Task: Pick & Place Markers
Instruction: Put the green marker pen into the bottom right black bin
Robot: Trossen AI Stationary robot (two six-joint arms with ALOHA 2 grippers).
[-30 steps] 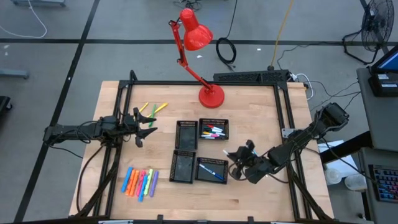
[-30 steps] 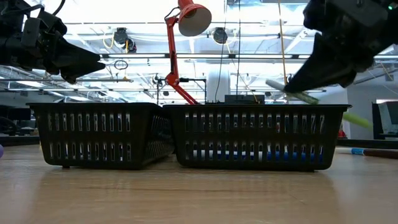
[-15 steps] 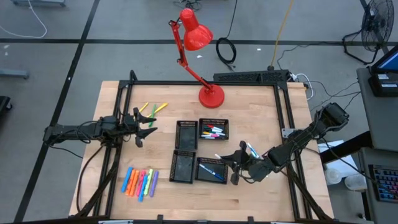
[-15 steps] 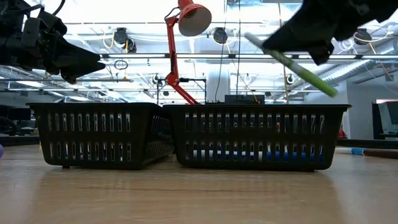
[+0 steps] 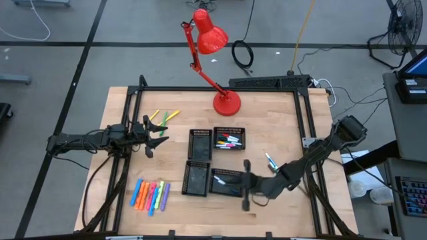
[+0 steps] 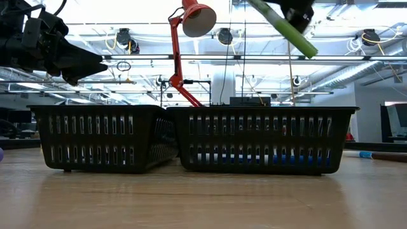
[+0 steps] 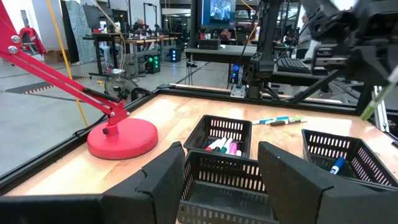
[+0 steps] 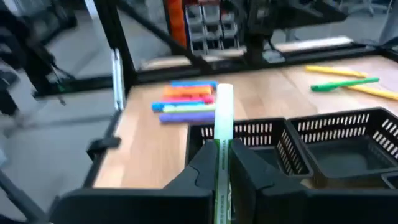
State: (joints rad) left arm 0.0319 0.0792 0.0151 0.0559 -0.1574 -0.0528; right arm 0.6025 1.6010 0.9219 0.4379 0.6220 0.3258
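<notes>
My right gripper (image 5: pixel 247 188) hovers above the near right black tray (image 5: pixel 227 181) and is shut on a green marker (image 8: pixel 219 163) with a white end (image 8: pixel 224 99). In the low view the marker (image 6: pixel 283 27) slants high above the trays. The far right tray (image 5: pixel 229 139) holds several markers. Neon highlighters (image 5: pixel 150 195) lie in a row at the near left, thin yellow and green pens (image 5: pixel 163 117) at the far left, and loose markers (image 5: pixel 270 161) lie right of the trays. My left gripper (image 5: pixel 157 137) waits open at the table's left. My right gripper pinches the marker's green body (image 8: pixel 218 177) between its two fingers. The white end sticks out past the fingertips. The marker is lifted clear, tilted, well above the trays' rims.
Four black mesh trays stand two by two at the table's middle, the two left ones (image 5: pixel 199 143) (image 5: pixel 196 178) seemingly bare. A red desk lamp (image 5: pixel 225 102) stands at the far side. A black frame (image 5: pixel 303 113) runs along the table's edges.
My right gripper has risen and gone toward the table's near left, from beside the trays to above the near right tray, turning as it went. The green marker has gone up with it and now slants more steeply.
</notes>
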